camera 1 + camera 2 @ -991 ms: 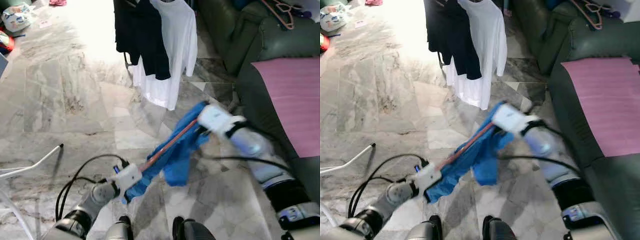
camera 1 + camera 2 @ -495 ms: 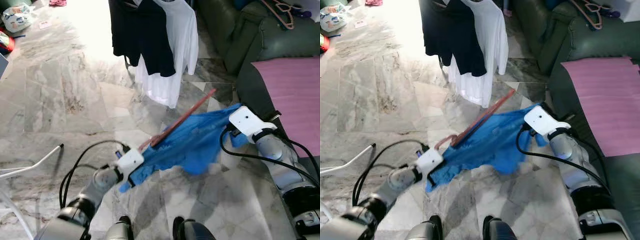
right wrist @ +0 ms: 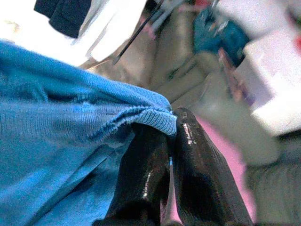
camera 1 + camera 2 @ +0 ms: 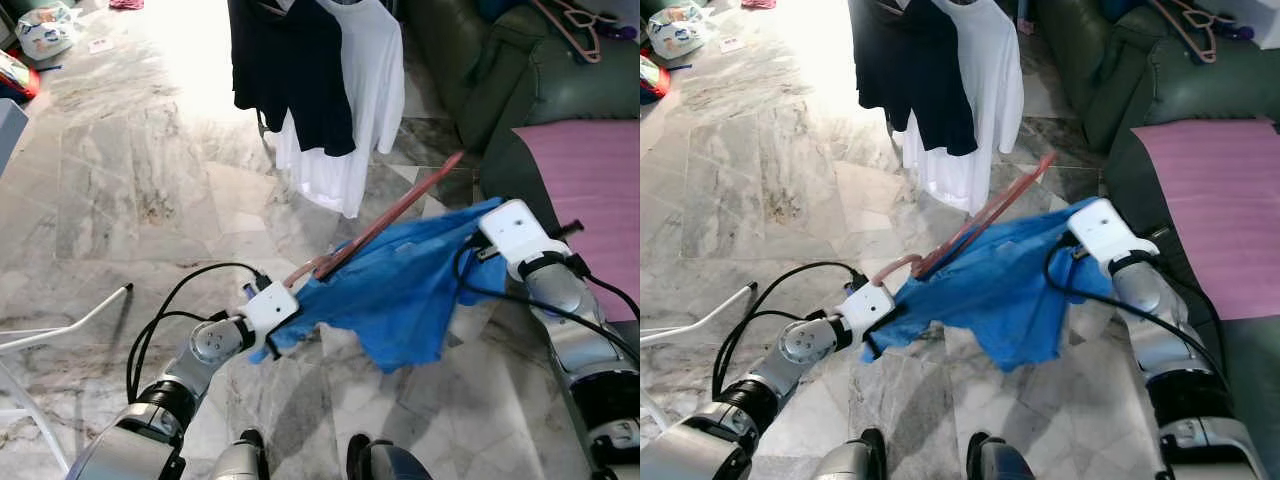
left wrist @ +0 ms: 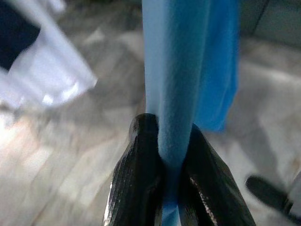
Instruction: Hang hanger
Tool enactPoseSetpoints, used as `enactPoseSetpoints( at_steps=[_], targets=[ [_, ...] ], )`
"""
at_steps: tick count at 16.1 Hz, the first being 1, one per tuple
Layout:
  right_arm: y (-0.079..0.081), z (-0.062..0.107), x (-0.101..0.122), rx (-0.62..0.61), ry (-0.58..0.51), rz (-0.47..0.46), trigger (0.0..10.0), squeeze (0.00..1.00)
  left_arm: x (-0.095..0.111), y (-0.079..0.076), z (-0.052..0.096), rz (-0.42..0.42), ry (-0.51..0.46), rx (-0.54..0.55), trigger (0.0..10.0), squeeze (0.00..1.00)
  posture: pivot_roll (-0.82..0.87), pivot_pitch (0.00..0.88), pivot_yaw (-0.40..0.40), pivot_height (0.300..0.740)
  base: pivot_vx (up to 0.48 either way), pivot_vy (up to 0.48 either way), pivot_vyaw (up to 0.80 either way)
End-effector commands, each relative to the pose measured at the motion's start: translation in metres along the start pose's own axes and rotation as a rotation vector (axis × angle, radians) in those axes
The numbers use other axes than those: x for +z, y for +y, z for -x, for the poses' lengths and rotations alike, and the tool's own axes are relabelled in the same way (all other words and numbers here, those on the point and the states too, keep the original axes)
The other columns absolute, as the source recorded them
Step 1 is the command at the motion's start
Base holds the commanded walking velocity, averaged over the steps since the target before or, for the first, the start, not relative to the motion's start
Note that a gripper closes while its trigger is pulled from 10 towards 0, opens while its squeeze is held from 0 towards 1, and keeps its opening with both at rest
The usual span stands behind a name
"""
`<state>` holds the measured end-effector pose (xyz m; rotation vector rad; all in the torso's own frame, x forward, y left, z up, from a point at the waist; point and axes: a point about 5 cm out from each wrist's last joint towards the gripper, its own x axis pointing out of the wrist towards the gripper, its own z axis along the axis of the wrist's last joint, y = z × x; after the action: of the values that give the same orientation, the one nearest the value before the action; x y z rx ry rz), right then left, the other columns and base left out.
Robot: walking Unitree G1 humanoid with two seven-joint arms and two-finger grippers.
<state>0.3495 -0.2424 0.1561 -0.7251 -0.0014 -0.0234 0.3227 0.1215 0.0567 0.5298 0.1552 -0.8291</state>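
Both arms up in front of robot, blue shirt (image 4: 400, 295) stretched between them above the marble floor (image 4: 150, 200). Left end effector (image 5: 170, 162) fingers pinched together on a folded edge of the blue shirt, low and near the robot's body. Right end effector (image 3: 170, 141) fingers clamped on the ribbed hem of the shirt, further out, beside the dark green sofa (image 4: 510, 90).

Pink hanger (image 4: 385, 225) sits inside the shirt, one arm sticking out diagonally up and to the right, hook end near the left end effector. Not hung yet; it is well apart from the rack clothes.

Versus 0.5 s ago: shirt spread a bit wider and lifted, more cloth drooping in the middle; right end effector slightly higher and further right; left end effector moved a little inward toward center; hanger arm angle about the same. Versus 1.0 s ago: arms were closer, shirt bunched, now pulled open.

Background: black garment (image 4: 290, 70) and white long-sleeve shirt (image 4: 350, 110) hanging ahead, pink mat (image 4: 590, 190) on the sofa, another pink hanger (image 4: 575, 22) on the sofa back, white rack leg (image 4: 70, 325) at left on the floor.
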Motion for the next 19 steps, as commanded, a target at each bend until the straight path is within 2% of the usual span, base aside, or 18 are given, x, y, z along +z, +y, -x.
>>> enactPoseSetpoints(
  at_steps=[1, 3, 5, 10, 17, 19],
  targets=[
    [-0.002, -0.002, -0.008, 0.009, 0.05, -0.108, 0.0, 0.0, 0.001, -0.005, 0.004, 0.012, -0.059, -0.056, 10.0, 0.0, -0.02, 0.27, 0.03, 0.74, 0.0, 0.0, 0.0],
    [-0.004, -0.007, -0.01, 0.027, 0.069, -0.125, 0.0, 0.0, 0.008, -0.005, 0.005, 0.021, -0.12, -0.104, 10.0, 0.0, -0.02, 0.275, 0.031, 0.74, 0.0, 0.0, 0.0],
    [-0.011, -0.013, -0.008, 0.025, 0.074, -0.149, 0.0, 0.0, 0.008, -0.008, 0.008, 0.013, -0.135, -0.185, 10.0, 0.0, -0.02, 0.275, 0.029, 0.74, 0.0, 0.0, 0.0],
    [-0.029, -0.023, 0.01, 0.008, 0.006, -0.164, 0.0, 0.0, -0.021, -0.021, 0.023, 0.01, 0.013, -0.336, 10.0, 0.0, -0.02, 0.276, 0.033, 0.74, 0.0, 0.0, 0.0],
    [-0.051, -0.025, 0.072, -0.006, -0.217, -0.072, 0.0, 0.0, -0.043, -0.03, 0.032, 0.028, 0.161, -0.382, 10.0, 0.0, -0.04, 0.276, 0.035, 0.74, 0.0, 0.0, 0.0],
    [-0.058, -0.022, 0.079, -0.012, -0.239, -0.059, 0.0, 0.0, -0.048, -0.03, 0.034, 0.021, 0.196, -0.382, 10.0, 0.0, -0.04, 0.275, 0.035, 0.74, 0.0, 0.0, 0.0]
  ],
)
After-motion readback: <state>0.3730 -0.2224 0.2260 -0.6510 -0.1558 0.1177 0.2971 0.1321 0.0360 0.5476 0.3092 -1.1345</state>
